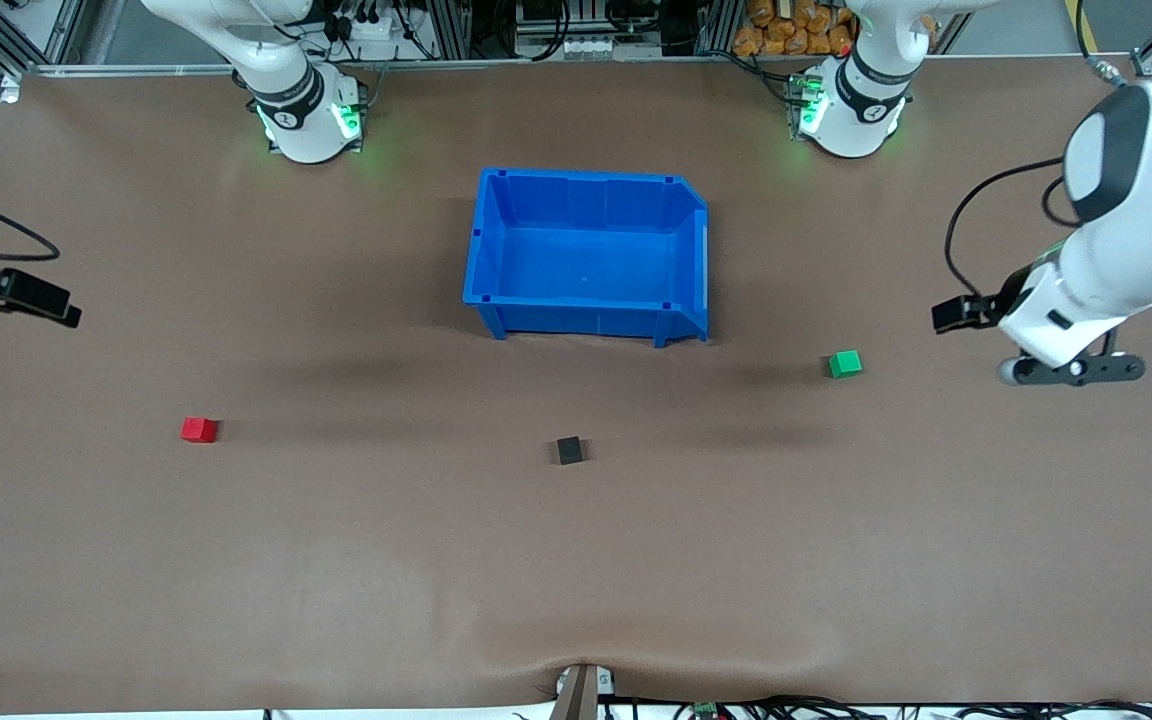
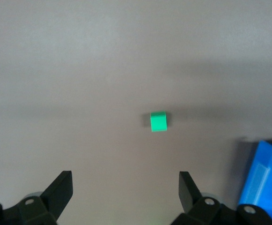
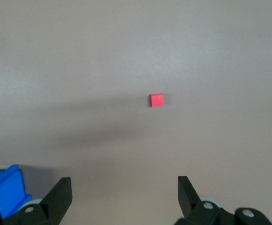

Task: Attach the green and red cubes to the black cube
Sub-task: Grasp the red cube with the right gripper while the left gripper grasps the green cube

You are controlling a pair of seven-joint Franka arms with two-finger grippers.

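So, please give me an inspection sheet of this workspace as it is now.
Surface: brown table, slight wrinkle at the edge nearest the front camera.
Job's things: red cube, black cube, green cube, all apart on the table.
Clutter: blue bin, nothing in it.
Hands: left hand open, up over the table near the green cube; right hand open, up over the table near the red cube.
Cables: along the table edges.
Surroundings: metal frame.
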